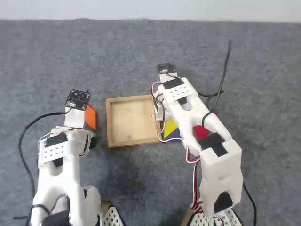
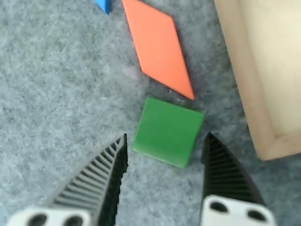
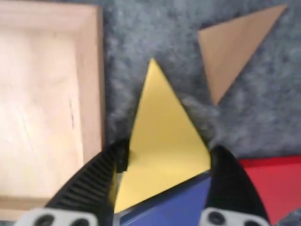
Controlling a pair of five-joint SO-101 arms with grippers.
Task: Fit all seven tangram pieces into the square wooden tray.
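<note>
The square wooden tray [image 1: 108, 123] lies mid-table with nothing inside it. My left gripper [image 2: 166, 141] is open just above a green square [image 2: 168, 132], one finger on each side. An orange parallelogram [image 2: 157, 44] lies just beyond the square, and a blue piece's tip [image 2: 103, 4] shows farther off. The tray's rim [image 2: 240, 70] runs beside them. My right gripper [image 3: 169, 150] is closed on a yellow triangle [image 3: 162, 136], which lies against the tray's outer wall [image 3: 89, 80]. A blue piece [image 3: 174, 207] and a red piece [image 3: 268, 183] lie under the fingers' bases. A tan triangle [image 3: 233, 44] lies apart.
Grey carpet covers the table. In the high view the orange piece [image 1: 91, 117] lies left of the tray, while the yellow piece [image 1: 170, 127] and red piece [image 1: 202, 132] lie right of it under the right arm. A black cable [image 1: 225, 70] runs at the back right.
</note>
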